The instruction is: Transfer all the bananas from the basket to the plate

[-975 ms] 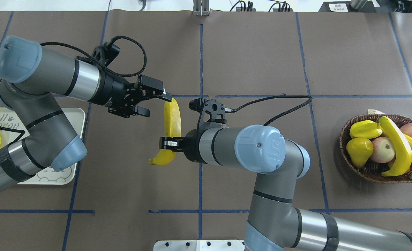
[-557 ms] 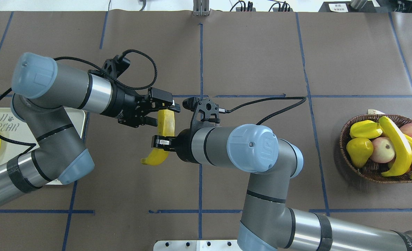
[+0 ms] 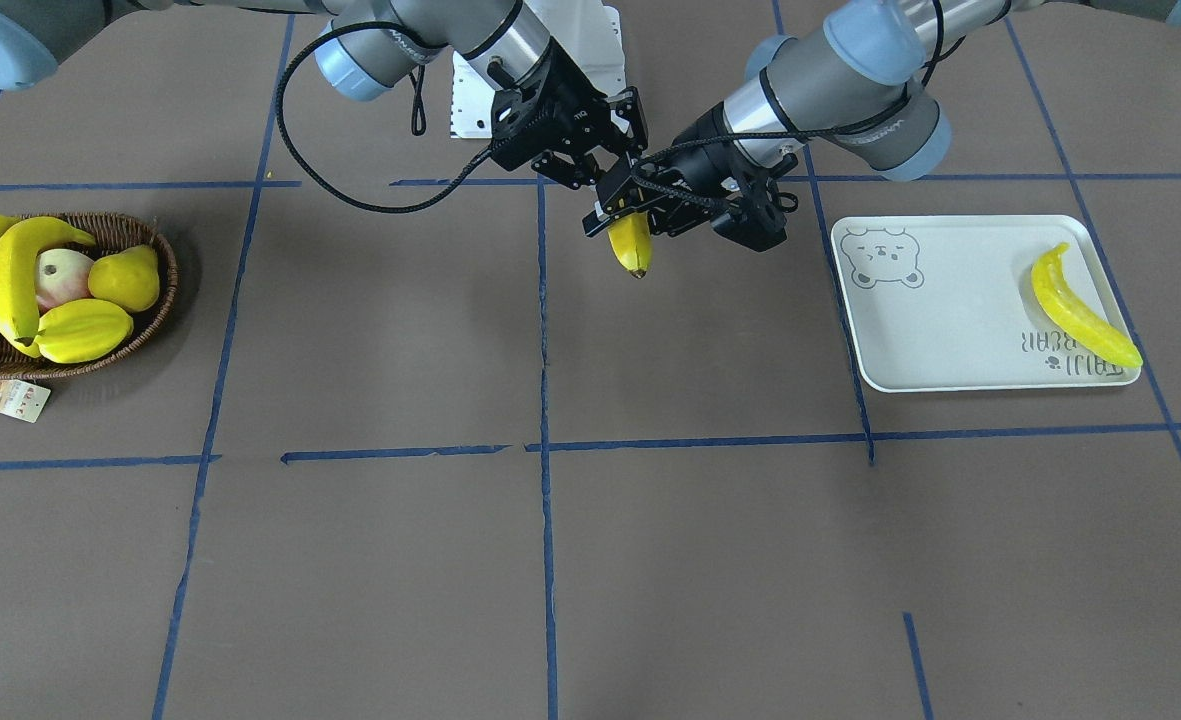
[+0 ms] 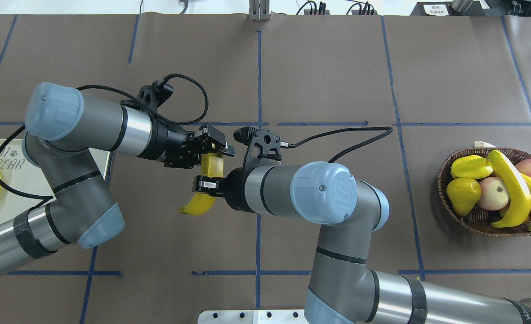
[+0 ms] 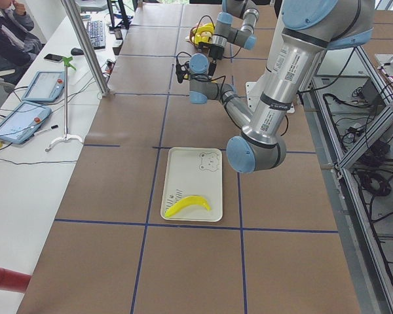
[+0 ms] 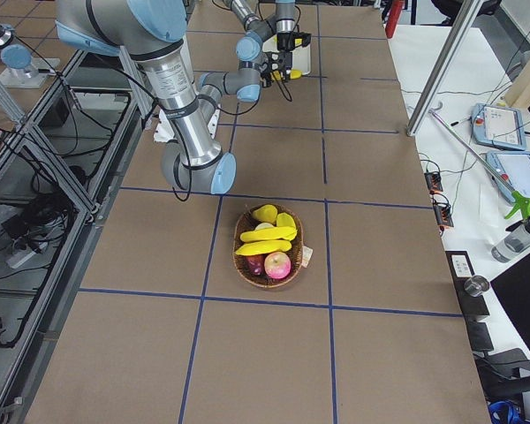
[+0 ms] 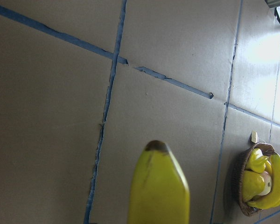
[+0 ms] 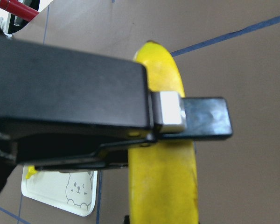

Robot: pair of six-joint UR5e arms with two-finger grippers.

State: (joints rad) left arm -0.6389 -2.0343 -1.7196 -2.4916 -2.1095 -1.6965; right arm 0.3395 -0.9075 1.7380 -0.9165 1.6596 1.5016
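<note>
the held banana [image 4: 213, 167] hangs in mid-air over the table centre. its long axis runs away from the robot base, and the near tip curls toward the robot's left. nearest the base, the right gripper [image 4: 205, 185] comes in from the right and pinches it on the near half, jaws pressed on its flanks. just beyond, the left gripper [image 4: 209, 150] sits at the far end of the same banana, coming in from the left. its fingers straddle the fruit, but you cannot tell if they're pressed on or a bit spread.

looks like a hand-over from right to left. the two claws sit side by side along the banana's axis, the left one farther out. check the left pinch before you let the right one go, or it may drop.

off to the robot's left, well apart, is the plate [image 3: 950, 330]. the left arm is nearer to it. one plated banana [image 3: 1080, 305] lies at its outer end.

farthest off, at the robot's right, is the basket [image 4: 481, 227], with two basket bananas [image 4: 515, 189] lying on other fruit.
</note>
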